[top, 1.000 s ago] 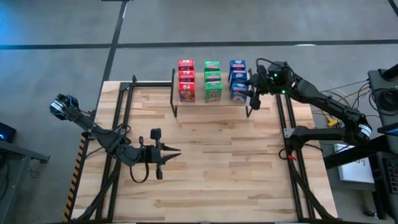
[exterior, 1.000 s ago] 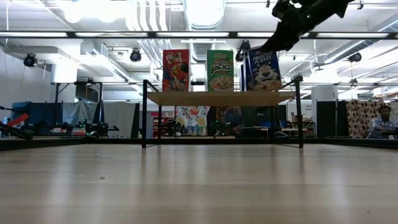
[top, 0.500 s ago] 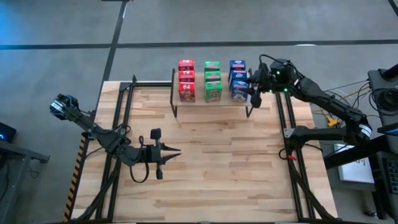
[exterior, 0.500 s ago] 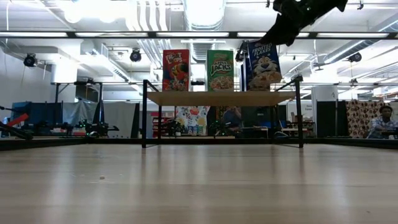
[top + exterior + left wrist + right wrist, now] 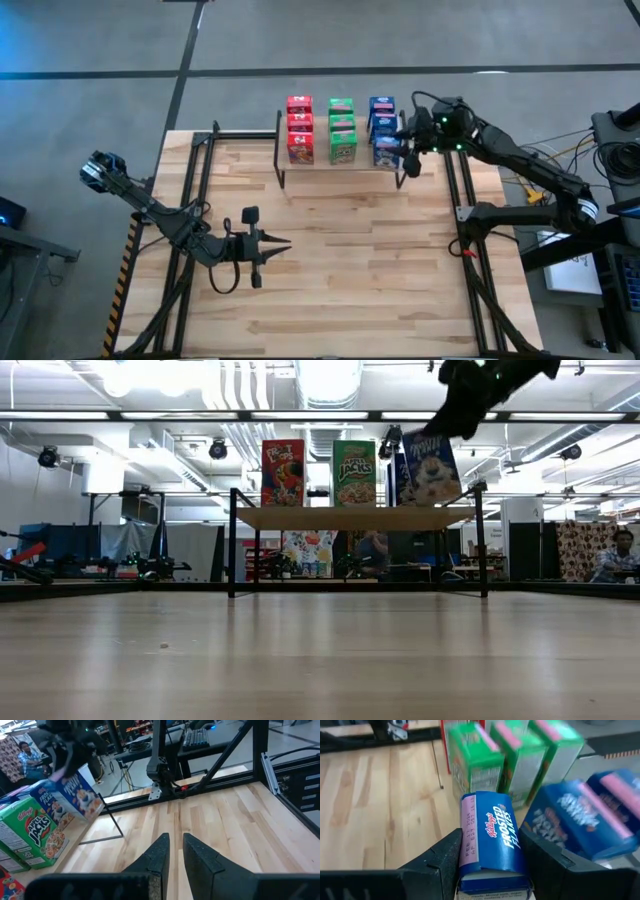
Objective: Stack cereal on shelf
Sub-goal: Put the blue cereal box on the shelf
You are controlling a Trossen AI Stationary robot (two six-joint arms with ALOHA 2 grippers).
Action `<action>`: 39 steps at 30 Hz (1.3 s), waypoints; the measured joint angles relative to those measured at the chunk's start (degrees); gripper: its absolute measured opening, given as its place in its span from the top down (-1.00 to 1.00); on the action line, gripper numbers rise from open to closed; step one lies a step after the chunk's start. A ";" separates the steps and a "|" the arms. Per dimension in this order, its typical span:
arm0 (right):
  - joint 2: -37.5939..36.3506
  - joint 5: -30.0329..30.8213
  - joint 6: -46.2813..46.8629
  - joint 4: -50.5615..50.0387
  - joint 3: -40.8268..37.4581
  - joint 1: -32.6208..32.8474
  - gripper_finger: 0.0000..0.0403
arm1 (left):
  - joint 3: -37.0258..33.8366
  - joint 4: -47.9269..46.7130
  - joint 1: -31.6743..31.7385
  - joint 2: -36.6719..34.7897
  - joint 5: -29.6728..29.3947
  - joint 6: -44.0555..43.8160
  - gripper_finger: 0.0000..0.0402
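1 blue Frosted Flakes box [image 5: 492,837], clamped in the right gripper [image 5: 408,140], now tilts more above the shelf [image 5: 355,517] end. Green Apple Jacks boxes [image 5: 354,473] stand mid-shelf. Left gripper [image 5: 280,243], nearly shut and empty, rests over the tabletop [image 5: 350,280].

My right gripper [image 5: 492,857] holds a small blue cardboard cereal box [image 5: 492,840] with a white printed label and a pink end flap; one dark finger [image 5: 445,855] presses each of its broad sides. Just beyond it stand three green cardboard cereal boxes [image 5: 480,762] in a row, with a sliver of a red box [image 5: 443,747] behind them. Beside my box, two more blue cereal boxes [image 5: 580,820] sit close together. The light wooden plank counter [image 5: 375,795] spreads below, farther off.
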 joint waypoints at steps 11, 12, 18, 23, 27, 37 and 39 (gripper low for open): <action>-0.28 -0.07 -1.26 11.70 -8.08 0.09 0.12 | 0.00 0.09 0.00 0.00 -0.02 -0.26 0.82; -0.22 -0.08 -1.28 11.95 -8.18 0.11 0.12 | 0.00 0.10 0.00 0.00 -0.02 -0.26 0.82; -0.17 -0.09 -1.77 12.16 -8.28 0.11 0.12 | 0.00 0.27 0.00 0.00 -0.01 -0.24 0.82; -0.08 -0.05 -1.93 14.56 -8.33 0.11 0.12 | 0.00 0.55 0.00 0.00 0.00 -0.31 0.82; -0.08 -0.05 -2.89 15.17 -8.53 0.11 0.12 | 0.00 0.55 0.00 0.00 0.00 -1.11 0.82; -0.08 -0.01 -3.87 19.18 -12.91 0.11 0.12 | 0.00 0.52 0.00 0.01 0.00 -1.26 0.82; -0.08 0.03 -3.87 19.23 -12.94 0.11 0.12 | 0.00 0.52 0.00 0.02 0.00 -1.01 0.82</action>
